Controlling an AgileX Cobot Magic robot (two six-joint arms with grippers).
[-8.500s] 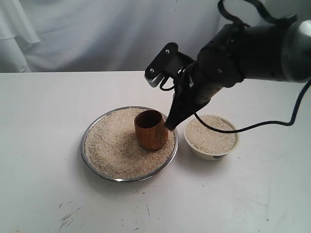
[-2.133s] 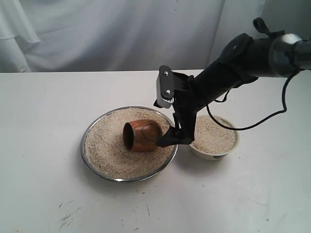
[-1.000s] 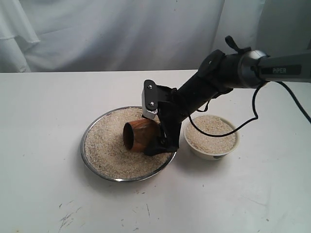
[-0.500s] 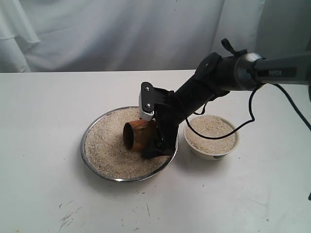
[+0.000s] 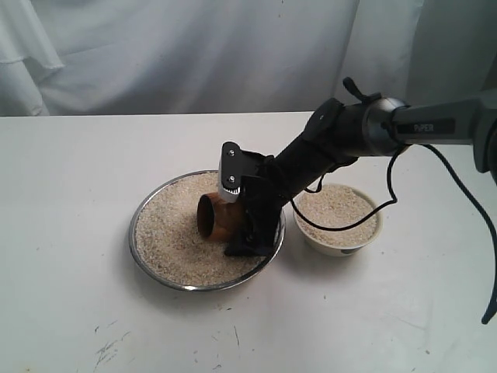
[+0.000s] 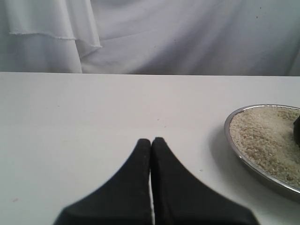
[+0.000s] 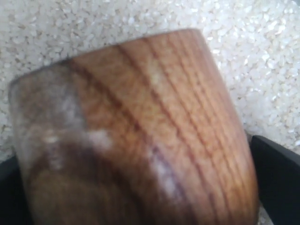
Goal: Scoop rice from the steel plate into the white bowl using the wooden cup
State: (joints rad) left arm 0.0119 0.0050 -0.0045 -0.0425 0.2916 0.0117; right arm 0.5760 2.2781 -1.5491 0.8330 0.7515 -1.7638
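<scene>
Exterior view: wooden cup on rice

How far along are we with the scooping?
Done: no scoop yet, though white bowl already holds rice. In hand: right pincer, jaws open, straddles the wooden cup lying on its side in the steel plate. Remaining: close, scoop, lift, pour into the bowl.

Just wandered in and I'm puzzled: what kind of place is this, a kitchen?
Probably a lab test bench rather than a kitchen: a plain white table, a white cloth backdrop hung behind it, and a cabled black robot arm reaching into a steel plate of rice.
</scene>
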